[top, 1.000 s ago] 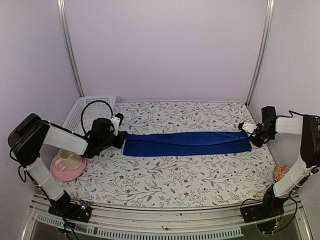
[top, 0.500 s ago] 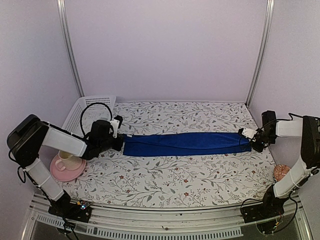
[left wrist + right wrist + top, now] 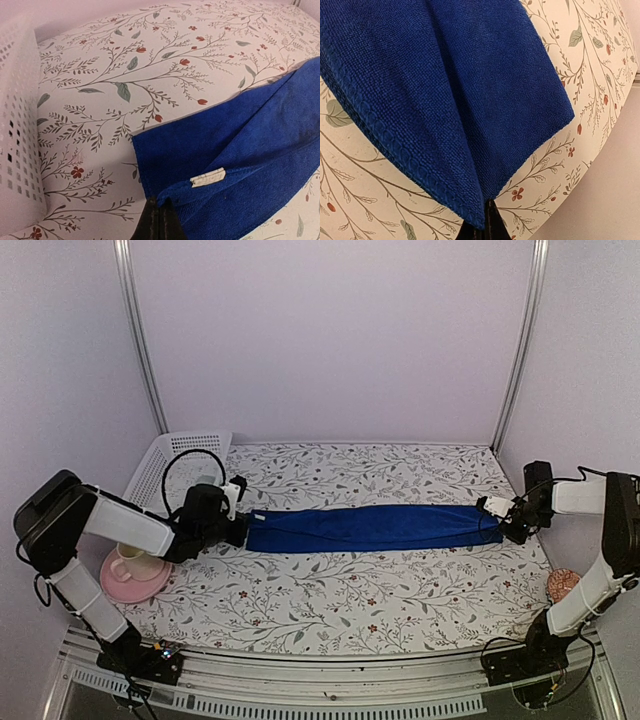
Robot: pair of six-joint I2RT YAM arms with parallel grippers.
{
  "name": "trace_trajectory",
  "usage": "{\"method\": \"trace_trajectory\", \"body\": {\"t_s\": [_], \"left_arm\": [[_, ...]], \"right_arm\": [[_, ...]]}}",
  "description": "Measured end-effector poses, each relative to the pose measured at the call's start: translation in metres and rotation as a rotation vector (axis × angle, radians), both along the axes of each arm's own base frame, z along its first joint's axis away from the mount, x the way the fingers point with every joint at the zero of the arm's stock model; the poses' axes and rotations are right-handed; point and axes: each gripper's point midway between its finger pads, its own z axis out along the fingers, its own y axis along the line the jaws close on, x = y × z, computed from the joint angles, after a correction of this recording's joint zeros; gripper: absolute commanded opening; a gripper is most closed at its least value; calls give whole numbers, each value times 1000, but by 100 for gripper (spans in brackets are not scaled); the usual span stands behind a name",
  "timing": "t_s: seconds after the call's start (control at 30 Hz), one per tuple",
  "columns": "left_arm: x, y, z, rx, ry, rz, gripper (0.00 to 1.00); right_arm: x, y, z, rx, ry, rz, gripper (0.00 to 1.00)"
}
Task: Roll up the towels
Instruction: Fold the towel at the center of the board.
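The blue towel (image 3: pixel 370 527) lay stretched in a long band across the middle of the worktop (image 3: pixel 350 590); the left hand (image 3: pixel 243 528), on an arm reaching low and inward, was pinched shut on its left end; the right hand (image 3: pixel 499 524), on an arm bent in from the right edge, clamped the opposite end.

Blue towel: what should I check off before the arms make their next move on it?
1. The blue towel lies as one long strip on the table: ok.
2. The left gripper is shut on its left end: ok.
3. The right gripper is shut on its right end: ok.
4. The saucer and the basket sit apart from the towel: ok.
5. Roll begun at either end: not ok, none yet.
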Motion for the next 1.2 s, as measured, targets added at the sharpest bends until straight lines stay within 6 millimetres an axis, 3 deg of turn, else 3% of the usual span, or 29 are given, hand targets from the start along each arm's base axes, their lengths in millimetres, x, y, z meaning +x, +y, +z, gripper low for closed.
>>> {"method": "trace_trajectory", "body": {"t_s": [0.23,0.63,0.8,0.93,1.1,1.2], "left_arm": [[-7,10,3,-8,-8,35,0],[-10,8,10,-30,-20,17,0],[-11,8,5,-24,-7,16,6],[-12,8,3,-21,4,19,21],[-14,8,1,-27,21,16,41],[-16,7,3,-38,25,9,47]], "right_arm": [[2,1,9,6,-28,4,2],[-4,1,10,2,-26,24,3],[-11,1,3,1,-4,32,22],[-16,2,-3,-2,14,40,35],[-19,2,-5,-8,22,48,43],[-19,1,-5,-15,23,50,58]]}}
